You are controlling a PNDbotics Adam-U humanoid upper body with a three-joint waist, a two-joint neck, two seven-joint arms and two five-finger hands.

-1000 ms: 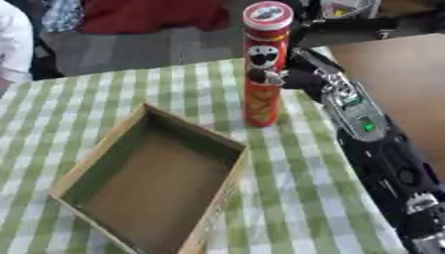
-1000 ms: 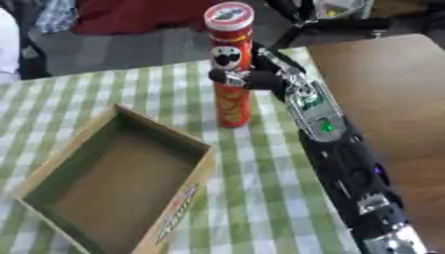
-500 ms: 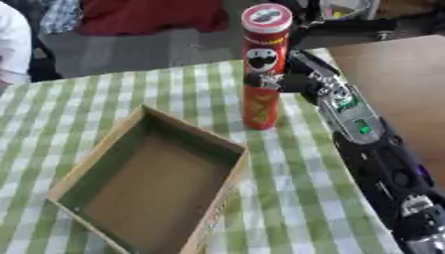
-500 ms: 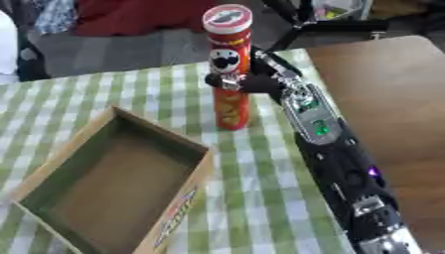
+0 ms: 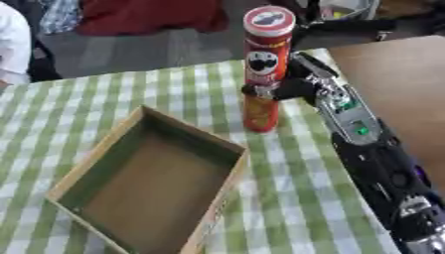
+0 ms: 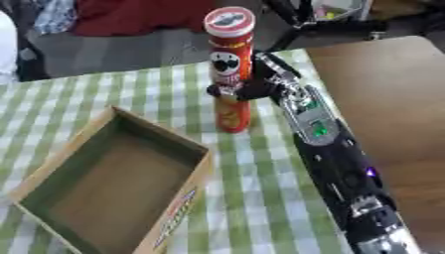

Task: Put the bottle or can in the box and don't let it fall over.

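The tall, narrow red cardboard crisp tube (image 5: 263, 69) with a face printed on its side and a pale plastic lid stands upright on the green-and-white checked surface (image 5: 174, 89), just beyond the far right corner of the open, shallow brown cardboard box (image 5: 148, 183), which is empty. The right robot hand (image 5: 280, 88), black with silver joints, comes in from the right and has its fingers curled round the tube a little below its middle. The left robot hand shows in neither view. A tube like this is probably light and stiff but could dent under a hard squeeze, and its smooth printed wall may slip. Being so tall on a small base, it should tip easily, so a hold near or slightly above the middle, with fingers wrapped well around, looks safest. It would need to be kept vertical while carried and set flat on the box floor, away from the walls, before the fingers let go.
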